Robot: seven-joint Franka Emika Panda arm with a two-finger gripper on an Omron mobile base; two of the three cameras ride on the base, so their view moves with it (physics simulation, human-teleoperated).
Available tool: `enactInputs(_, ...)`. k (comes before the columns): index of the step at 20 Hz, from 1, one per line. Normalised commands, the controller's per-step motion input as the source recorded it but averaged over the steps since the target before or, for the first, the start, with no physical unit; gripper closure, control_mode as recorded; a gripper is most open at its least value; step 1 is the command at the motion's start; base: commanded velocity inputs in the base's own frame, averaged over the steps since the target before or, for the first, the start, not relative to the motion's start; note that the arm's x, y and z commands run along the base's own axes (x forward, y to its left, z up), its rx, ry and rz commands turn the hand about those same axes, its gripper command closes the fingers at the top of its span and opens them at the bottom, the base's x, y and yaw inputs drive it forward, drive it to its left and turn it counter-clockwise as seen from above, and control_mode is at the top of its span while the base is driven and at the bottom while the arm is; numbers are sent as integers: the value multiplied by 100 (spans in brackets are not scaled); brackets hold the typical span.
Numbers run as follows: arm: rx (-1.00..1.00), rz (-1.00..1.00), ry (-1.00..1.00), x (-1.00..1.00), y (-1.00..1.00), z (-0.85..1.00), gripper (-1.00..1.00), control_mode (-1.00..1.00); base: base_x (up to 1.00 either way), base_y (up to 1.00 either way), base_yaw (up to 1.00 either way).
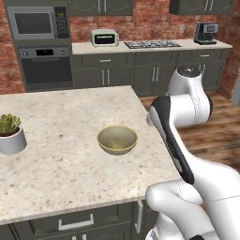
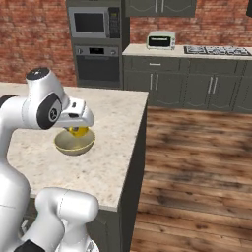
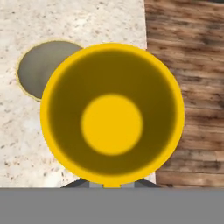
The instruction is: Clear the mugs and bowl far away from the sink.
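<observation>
Item 1: yellow mug [image 3: 112,118], seen from above in the hand view, mouth facing the camera, bright yellow rim and round yellow bottom. It sits right at the end effector [image 3: 112,186], whose jaws are closed down on its handle; the mug is lifted clear of the surface [image 1: 61,140]. In the right base view a bit of the yellow mug [image 2: 77,131] shows under the white hand, just above the bowl.

Item 2: bowl [image 1: 117,139], wide, olive-yellow, speckled inside, upright on the pale stone surface near its right edge. In the hand view the bowl [image 3: 37,70] lies partly behind the mug, up and left of it.

Item 3: white pot with green plant [image 1: 11,133], at the left edge of the surface, well apart from the bowl.

Item 4: wooden floor [image 2: 197,162], to the right of the surface.

Background: oven [image 1: 44,65], microwave [image 1: 35,22], toaster oven [image 1: 104,37], stovetop [image 1: 152,44], coffee machine [image 1: 205,33].
</observation>
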Motion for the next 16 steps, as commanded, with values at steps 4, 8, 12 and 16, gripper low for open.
enactInputs(4, 0, 18, 7, 4, -9, -39, 100, -100, 0, 0, 0)
enactInputs(8, 0, 23, 19, -7, -6, -56, 100, -100, 0, 0, 0)
enactInputs(12, 0, 21, 15, -35, -2, -56, 100, -100, 0, 0, 0)
enactInputs(16, -3, 16, 7, -18, -22, -76, 100, -100, 0, 0, 0)
